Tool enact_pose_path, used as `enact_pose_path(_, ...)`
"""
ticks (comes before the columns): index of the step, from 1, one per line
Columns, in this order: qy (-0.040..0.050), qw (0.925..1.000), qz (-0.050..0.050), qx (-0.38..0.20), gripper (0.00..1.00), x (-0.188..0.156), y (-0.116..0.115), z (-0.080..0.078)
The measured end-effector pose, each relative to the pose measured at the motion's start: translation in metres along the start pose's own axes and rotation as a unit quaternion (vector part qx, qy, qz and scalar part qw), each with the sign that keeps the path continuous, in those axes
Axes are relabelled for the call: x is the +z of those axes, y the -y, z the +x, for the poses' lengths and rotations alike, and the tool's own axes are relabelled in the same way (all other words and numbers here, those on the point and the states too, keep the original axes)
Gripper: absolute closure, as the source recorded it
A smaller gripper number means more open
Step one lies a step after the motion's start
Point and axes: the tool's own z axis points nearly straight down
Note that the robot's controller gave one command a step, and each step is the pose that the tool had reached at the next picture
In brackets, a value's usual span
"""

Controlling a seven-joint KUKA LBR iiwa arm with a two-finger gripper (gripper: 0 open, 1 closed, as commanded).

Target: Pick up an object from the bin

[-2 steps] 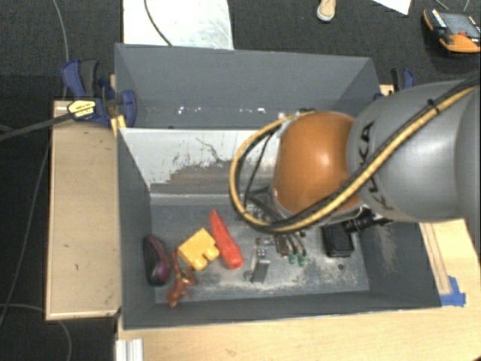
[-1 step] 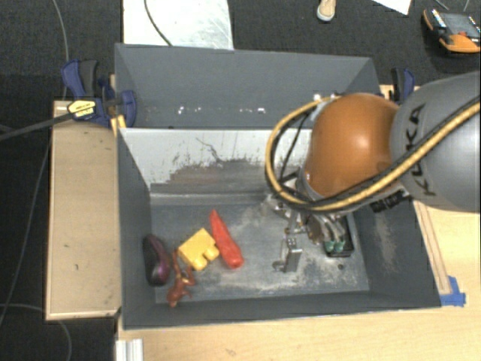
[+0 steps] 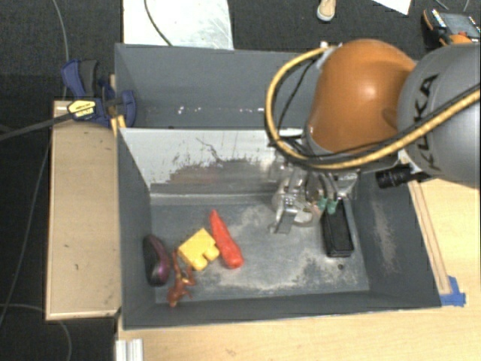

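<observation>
Though its state is unclear, the metal pincer [image 3: 290,213] hangs near a tapered orange carrot [image 3: 225,241].

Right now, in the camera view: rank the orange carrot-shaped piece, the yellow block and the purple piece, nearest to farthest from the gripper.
1. Orange carrot-shaped piece: mid-floor, left of the gripper.
2. Yellow block: right beside the orange piece, on its left.
3. Purple piece: farthest out, by the bin's left wall.
</observation>
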Motion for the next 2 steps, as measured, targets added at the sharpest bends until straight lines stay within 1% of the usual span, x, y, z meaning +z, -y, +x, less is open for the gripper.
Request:
enact_pose_path(1, -0.0075, 0.9993, 0.002, -0.038, 0.0, -0.017, 0.025, 0.014)
enact_pose_path(2, -0.0094, 0.9999, 0.002, -0.006, 0.0, 0.07, -0.039, 0.023)
